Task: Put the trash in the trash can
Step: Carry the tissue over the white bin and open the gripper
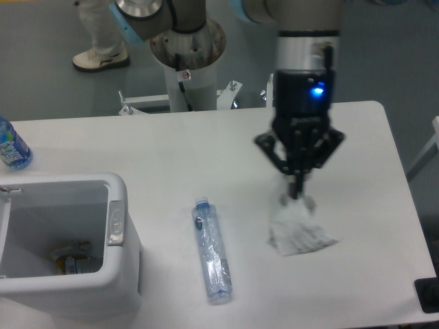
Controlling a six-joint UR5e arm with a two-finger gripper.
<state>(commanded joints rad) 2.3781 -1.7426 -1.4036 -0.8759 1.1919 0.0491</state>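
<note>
My gripper (296, 193) hangs over the right half of the table, shut on the top of the crumpled clear plastic wrapper (299, 232), which dangles below it above the tabletop. The long crushed clear bottle (211, 250) with a blue cap lies flat on the table to the left of the wrapper. The white trash can (115, 221) stands at the front left corner, with a grey latch on its right side and some rubbish at its bottom.
An uncrushed blue-labelled water bottle (11, 145) stands at the far left edge. The arm's pedestal (186, 65) rises behind the table. A black object (426, 295) sits at the front right corner. A person's shoe (101, 58) is on the floor behind.
</note>
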